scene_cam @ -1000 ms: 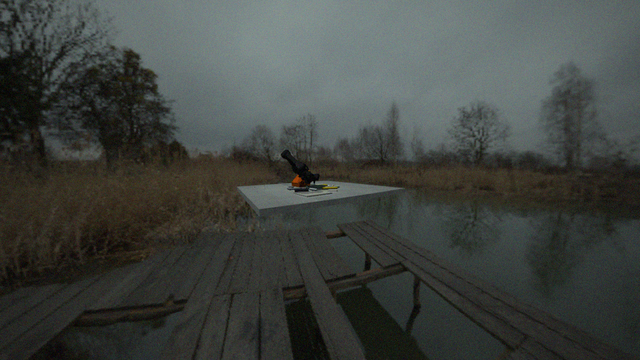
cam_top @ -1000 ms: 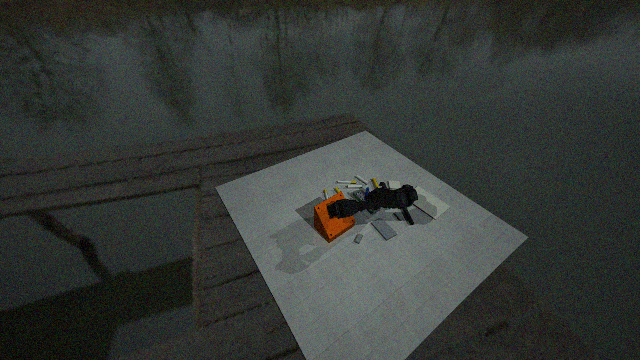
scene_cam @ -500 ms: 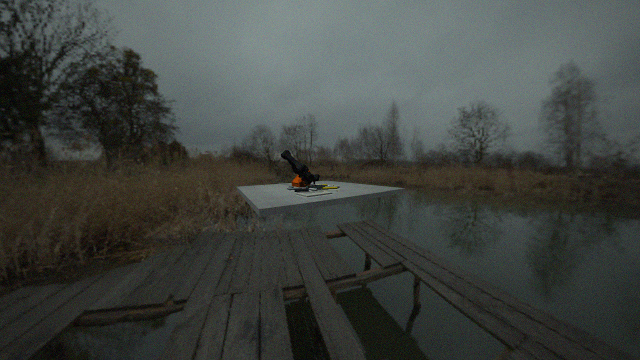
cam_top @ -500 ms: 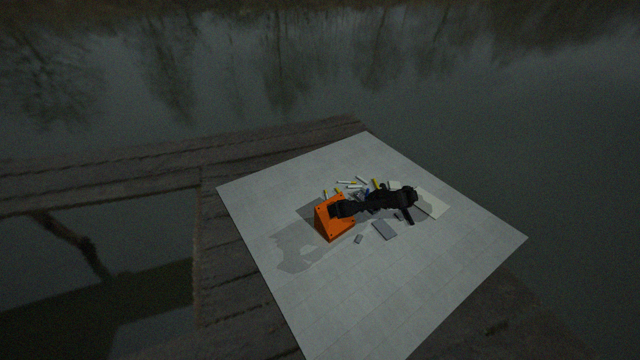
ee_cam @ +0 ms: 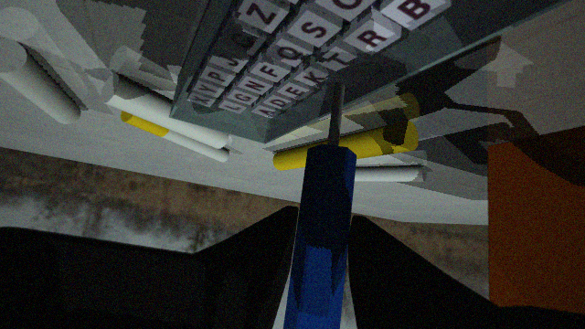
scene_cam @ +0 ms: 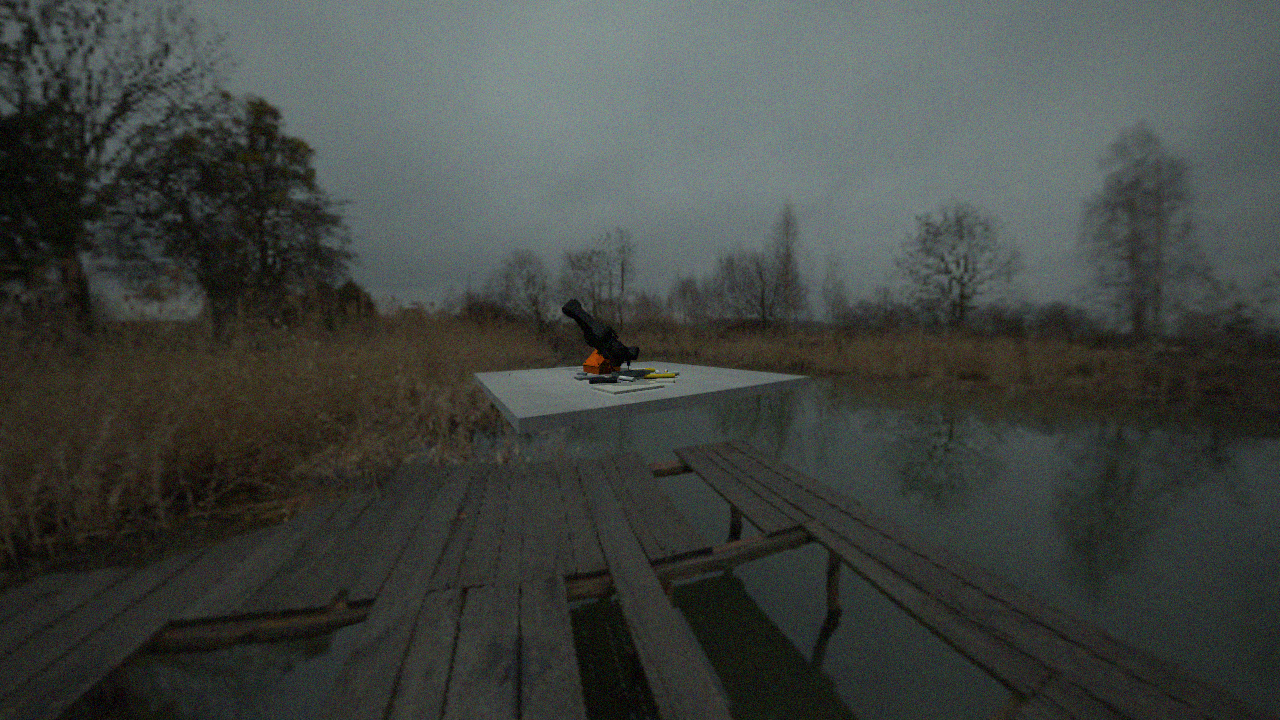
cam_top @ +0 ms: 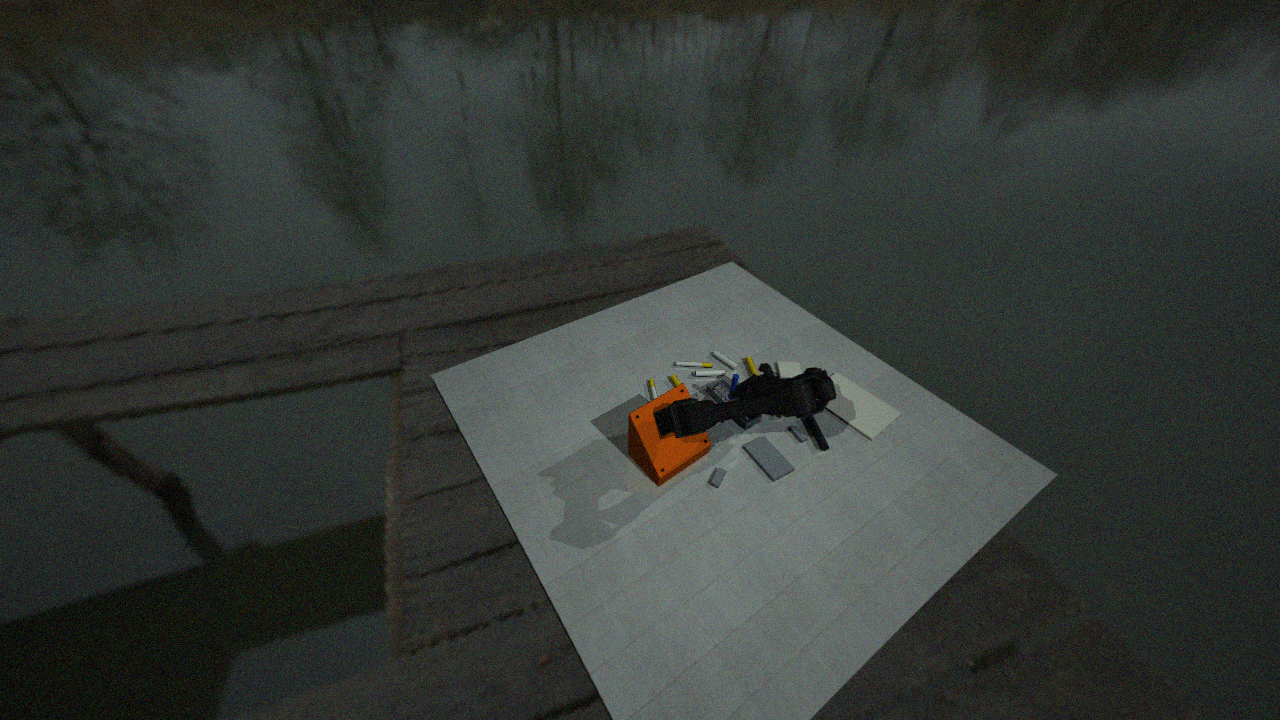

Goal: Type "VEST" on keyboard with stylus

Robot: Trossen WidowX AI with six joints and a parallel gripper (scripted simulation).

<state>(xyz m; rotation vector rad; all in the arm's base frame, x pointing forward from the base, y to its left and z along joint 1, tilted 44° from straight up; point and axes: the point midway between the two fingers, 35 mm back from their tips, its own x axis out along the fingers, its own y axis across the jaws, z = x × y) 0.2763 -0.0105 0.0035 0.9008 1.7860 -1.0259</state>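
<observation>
My gripper (ee_cam: pixel 323 223) (cam_top: pixel 739 390) is shut on the blue stylus (ee_cam: pixel 326 192), which stands straight out between the two black fingers. In the wrist view the stylus's thin dark tip (ee_cam: pixel 335 107) reaches the grey keyboard (ee_cam: pixel 215 121) at its near row, next to the K and T keys. I cannot tell whether the tip touches a key. Keys S (ee_cam: pixel 313 29), R (ee_cam: pixel 371 37), Z and B show further back. In the top view the keyboard (cam_top: pixel 718 391) lies just beyond the arm's orange base (cam_top: pixel 666 443), mostly hidden by the black arm (cam_top: pixel 778 396) (scene_cam: pixel 601 340).
A yellow marker (ee_cam: pixel 366 143) and white markers (ee_cam: pixel 178 125) (cam_top: pixel 693 364) lie beside the keyboard. A grey slab (cam_top: pixel 768 457), a small grey block (cam_top: pixel 716 477), a black bar (cam_top: pixel 816 432) and a cream sheet (cam_top: pixel 863 411) lie near the arm. The white platform (cam_top: pixel 716 582) ends over water.
</observation>
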